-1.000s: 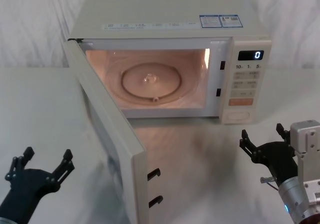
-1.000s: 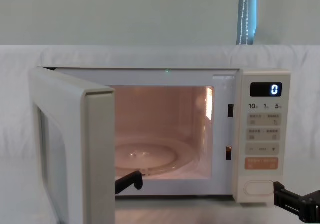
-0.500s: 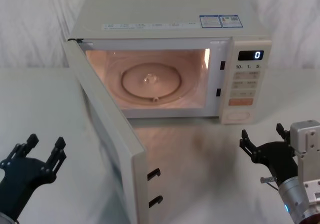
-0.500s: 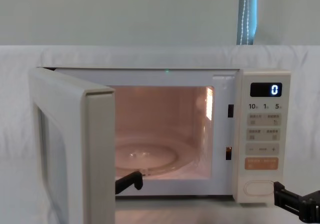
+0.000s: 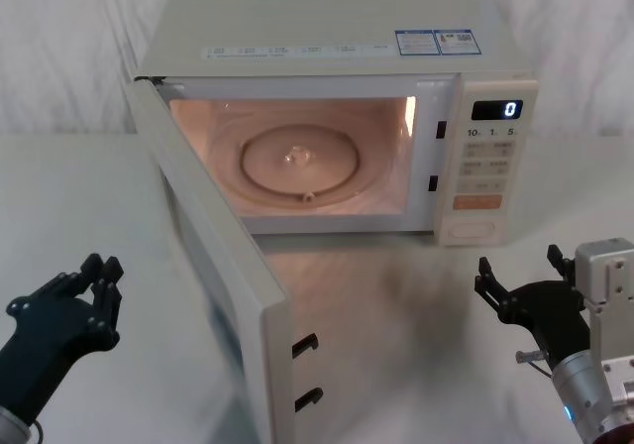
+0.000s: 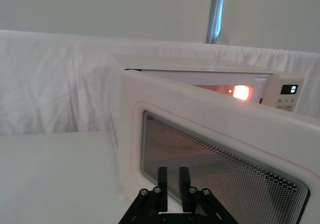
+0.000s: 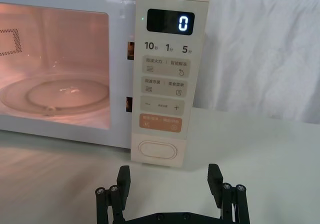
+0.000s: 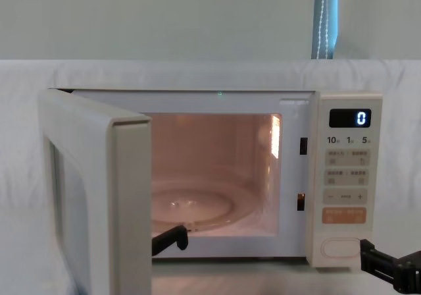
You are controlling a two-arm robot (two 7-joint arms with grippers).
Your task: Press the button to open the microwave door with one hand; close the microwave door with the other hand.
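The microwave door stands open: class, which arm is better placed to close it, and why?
Left. The left end effector, fingers together, sits just outside the swung-out microwave door, facing its window. The right end effector, open, sits across by the button.

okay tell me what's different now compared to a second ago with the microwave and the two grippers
The left gripper has closed its fingers, which were spread wide a second ago, and has turned toward the outer face of the microwave door. It holds nothing and is not touching the door. The door stayed swung open, the right gripper stayed open in front of the button, and the display still reads 0.
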